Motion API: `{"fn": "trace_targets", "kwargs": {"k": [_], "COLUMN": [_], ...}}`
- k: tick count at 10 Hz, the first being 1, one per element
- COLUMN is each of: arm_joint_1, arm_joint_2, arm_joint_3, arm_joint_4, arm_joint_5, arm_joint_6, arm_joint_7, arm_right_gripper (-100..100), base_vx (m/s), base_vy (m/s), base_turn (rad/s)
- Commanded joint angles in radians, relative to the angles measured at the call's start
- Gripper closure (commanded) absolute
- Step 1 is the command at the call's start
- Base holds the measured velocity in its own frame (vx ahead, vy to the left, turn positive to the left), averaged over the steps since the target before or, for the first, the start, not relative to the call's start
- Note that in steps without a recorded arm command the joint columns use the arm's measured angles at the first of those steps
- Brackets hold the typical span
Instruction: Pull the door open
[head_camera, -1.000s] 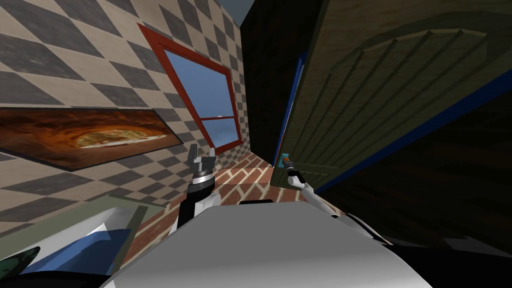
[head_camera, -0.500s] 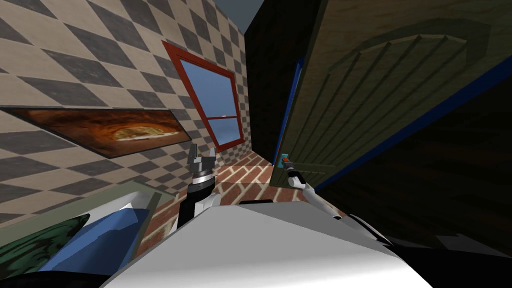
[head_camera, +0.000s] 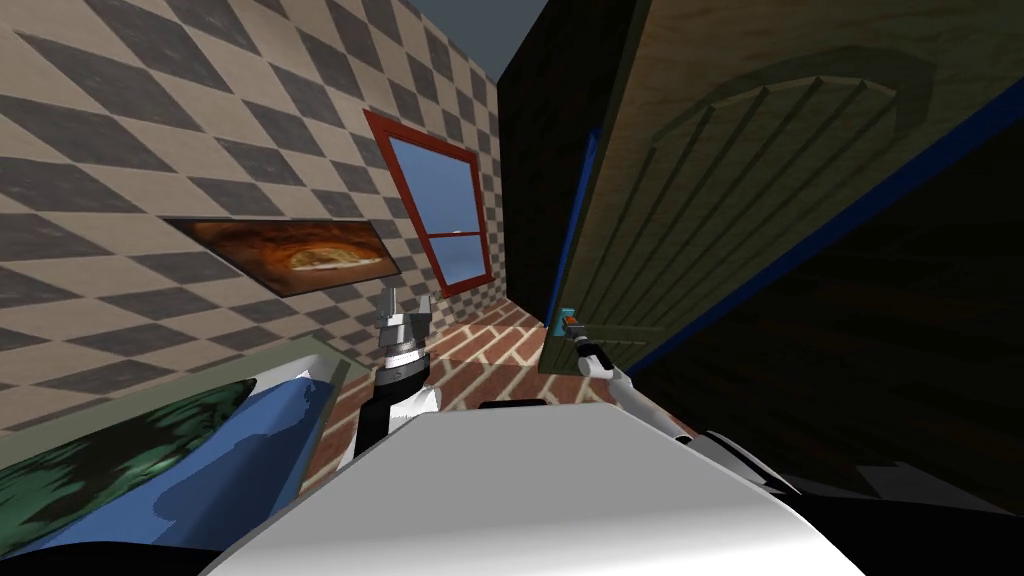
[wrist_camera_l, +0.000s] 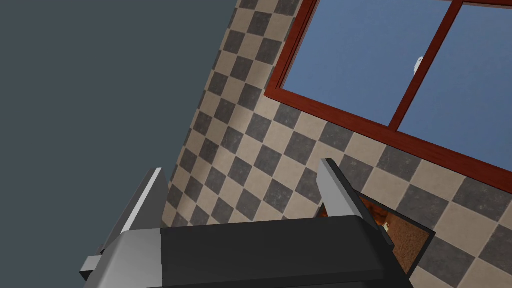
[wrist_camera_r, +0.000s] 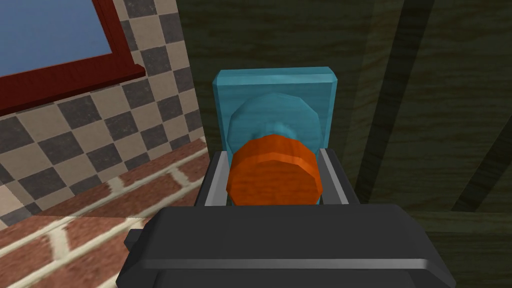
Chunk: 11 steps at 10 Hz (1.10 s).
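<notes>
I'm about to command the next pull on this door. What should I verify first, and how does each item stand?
1. Right gripper shut on the orange knob: ok.
2. Knob seated deep between the fingers: ok.
3. Teal backplate flush on the door: ok.
4. Left gripper open, apart from the door: ok.
5. Room behind me for the swing: cannot tell.

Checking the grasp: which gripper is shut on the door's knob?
The right gripper: its fingers press the sides of the orange knob on the dark door. The left gripper stands open, holding nothing.
</notes>
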Motion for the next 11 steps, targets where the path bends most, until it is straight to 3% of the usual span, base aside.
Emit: {"fn": "trace_targets", "kwargs": {"k": [1,2,11], "arm_joint_1": [0.002,0.002,0.078], "arm_joint_2": [-0.013,-0.008,-0.111], "arm_joint_3": [0.015,0.008,0.099], "arm_joint_4": [-0.008,-0.006,-0.095], "arm_joint_5": [0.003,0.002,0.004], "arm_joint_6": [-0.007,-0.002,-0.056], "arm_joint_7": [-0.016,-0.008,-0.088], "arm_right_gripper": [100,100,100], "base_vx": [-0.182,-0.081,-0.168], "base_vy": [-0.040,-0.017,-0.077], "base_turn": [0.075,0.021,0.105]}}
